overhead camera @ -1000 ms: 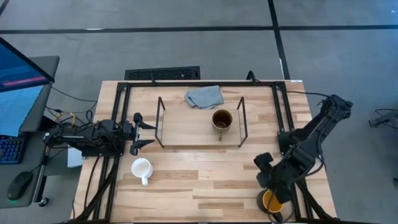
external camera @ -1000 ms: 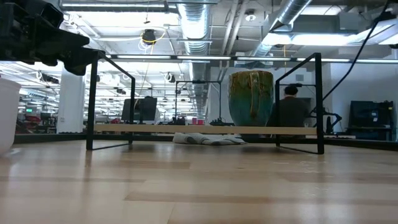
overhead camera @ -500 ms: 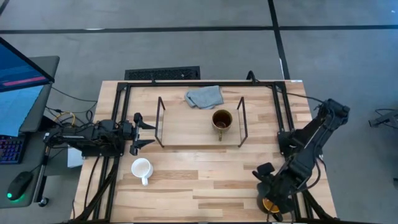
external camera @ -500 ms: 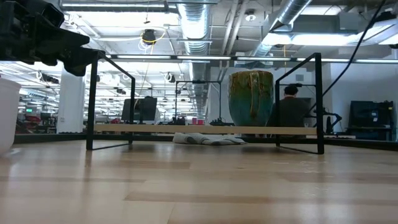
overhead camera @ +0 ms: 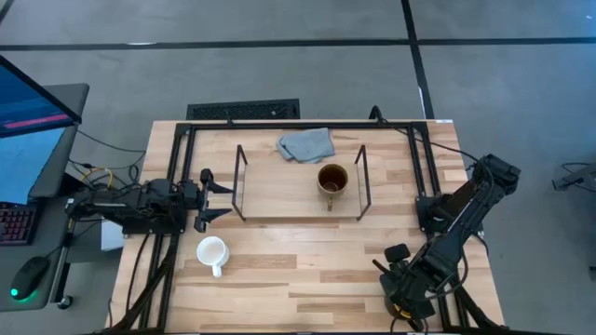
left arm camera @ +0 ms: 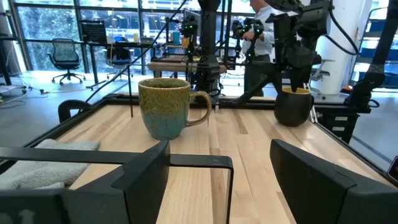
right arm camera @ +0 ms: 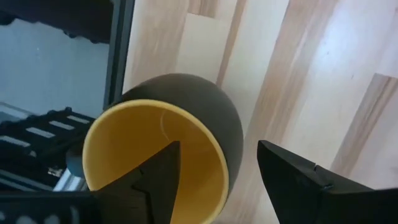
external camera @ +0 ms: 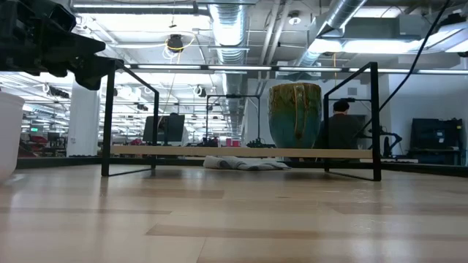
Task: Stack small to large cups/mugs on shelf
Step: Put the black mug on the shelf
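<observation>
The dark mug with the yellow inside [right arm camera: 161,155] stands upright at the table's near right corner, also seen in the left wrist view [left arm camera: 292,107]. My right gripper [right arm camera: 216,149] is open above it, one finger over the mug's opening, the other outside its wall; whether they touch does not show. A brown mug [overhead camera: 332,179] stands on the shelf [overhead camera: 298,216] toward its right end. A small white mug [overhead camera: 212,251] stands on the table, nearer than the shelf's left end. My left gripper [overhead camera: 223,199] is open and empty, left of the shelf.
A grey cloth [overhead camera: 305,144] lies behind the shelf. A black metal frame [overhead camera: 298,125] edges the table, and its right rail [right arm camera: 121,43] runs right beside the dark mug. Bare wood [overhead camera: 307,261] lies between the two mugs on the table.
My right gripper has gone toward the table's near edge and down over the dark mug, and now covers it in the high view. The mug has stayed in place.
</observation>
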